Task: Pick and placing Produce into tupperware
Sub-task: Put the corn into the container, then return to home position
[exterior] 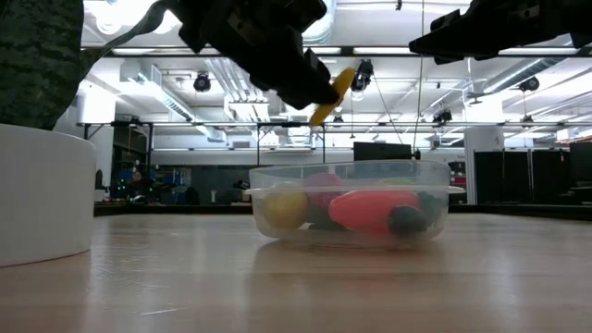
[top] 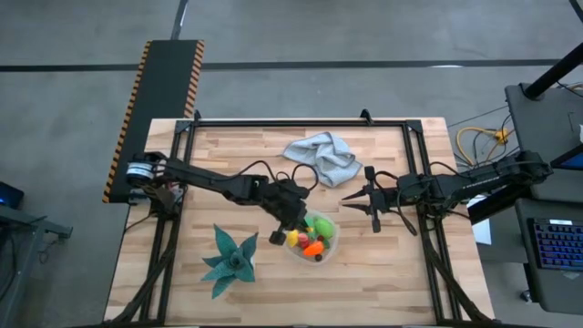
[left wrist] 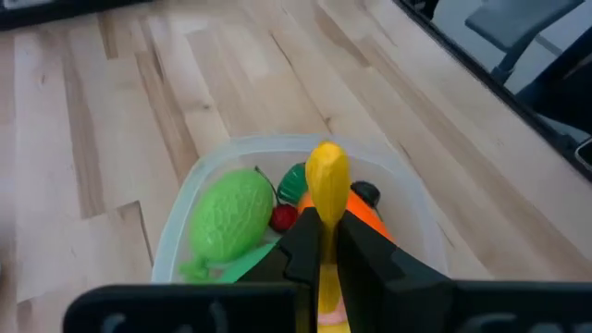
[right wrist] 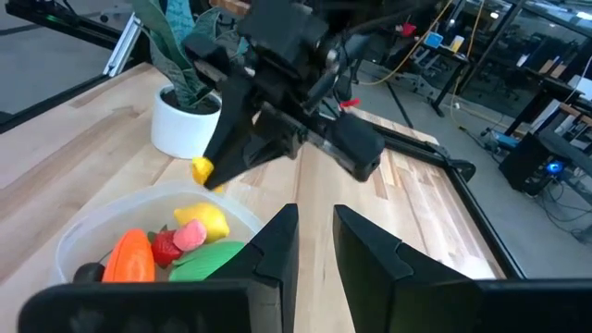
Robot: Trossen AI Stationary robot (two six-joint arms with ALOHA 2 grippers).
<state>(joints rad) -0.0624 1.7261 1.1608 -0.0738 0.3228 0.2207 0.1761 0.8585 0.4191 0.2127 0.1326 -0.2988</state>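
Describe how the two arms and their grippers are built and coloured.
Both arms are dark, near black, made of slim jointed segments with black cables looping alongside. The left gripper and right gripper each end in two flat, angular black fingers, wedge-shaped and tapering to narrow tips. The left arm's base shows a silvery round joint. No markings are legible.

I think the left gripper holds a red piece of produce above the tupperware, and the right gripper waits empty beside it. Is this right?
Not quite: the piece in the left gripper is yellow, not red, as the left wrist view shows. It does hang above the tupperware, and the right gripper does wait empty beside it.
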